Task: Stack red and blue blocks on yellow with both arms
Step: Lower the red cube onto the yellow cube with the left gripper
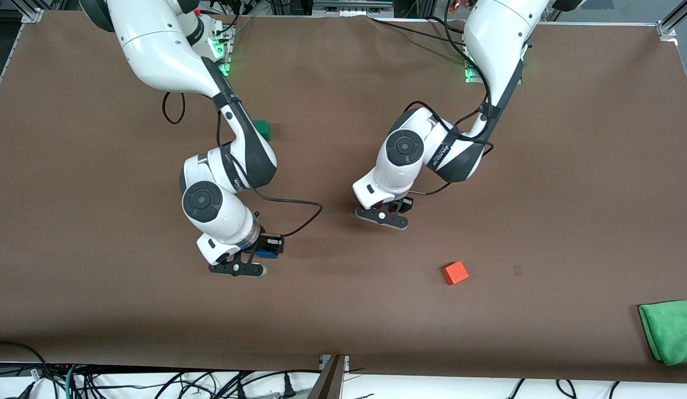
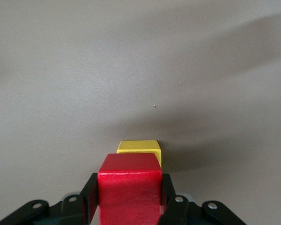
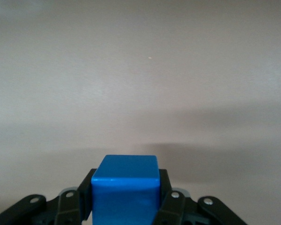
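My left gripper is low over the middle of the table, shut on the red block, whose sides sit between both fingers. The yellow cube is up at the gripper just past the red block in the left wrist view. I cannot tell whether they touch. In the front view the yellow cube is hidden under the left hand. My right gripper is low over the table toward the right arm's end, shut on the blue block, which shows as a blue sliver in the front view.
An orange cube lies nearer the front camera than the left gripper. A dark green cube sits by the right arm's forearm. A green cloth lies at the table's corner at the left arm's end.
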Motion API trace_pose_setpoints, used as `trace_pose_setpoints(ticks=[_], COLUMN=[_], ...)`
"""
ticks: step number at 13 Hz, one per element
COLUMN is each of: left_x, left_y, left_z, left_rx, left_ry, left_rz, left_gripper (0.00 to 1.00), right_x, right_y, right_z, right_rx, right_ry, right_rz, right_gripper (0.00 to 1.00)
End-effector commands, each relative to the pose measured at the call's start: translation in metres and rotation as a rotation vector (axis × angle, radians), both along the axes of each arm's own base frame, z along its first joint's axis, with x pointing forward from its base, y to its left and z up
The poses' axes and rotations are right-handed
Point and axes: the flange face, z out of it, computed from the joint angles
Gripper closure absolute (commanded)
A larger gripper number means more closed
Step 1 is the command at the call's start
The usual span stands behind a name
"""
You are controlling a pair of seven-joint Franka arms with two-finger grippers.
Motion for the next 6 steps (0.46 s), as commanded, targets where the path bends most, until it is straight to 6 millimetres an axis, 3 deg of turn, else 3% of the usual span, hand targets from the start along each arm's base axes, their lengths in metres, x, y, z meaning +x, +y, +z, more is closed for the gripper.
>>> trace_pose_setpoints(ticks=[1,6], left_x=[-0.003,-0.006], left_y=[-0.013,-0.016], left_z=[-0.004,-0.011], left_rx=[0.021,0.040], left_ry=[-0.020,-0.024], left_rz=[-0.034,-0.055], left_gripper=[0.68,0.68], right_x=[-0.004,-0.021], right_y=[0.032,0.064], right_z=[0.006,0.008], right_rx=[0.033,0.043], right_ry=[-0.028,-0.026], right_rz=[-0.041,-0.054], right_gripper=[0.69,0.69])
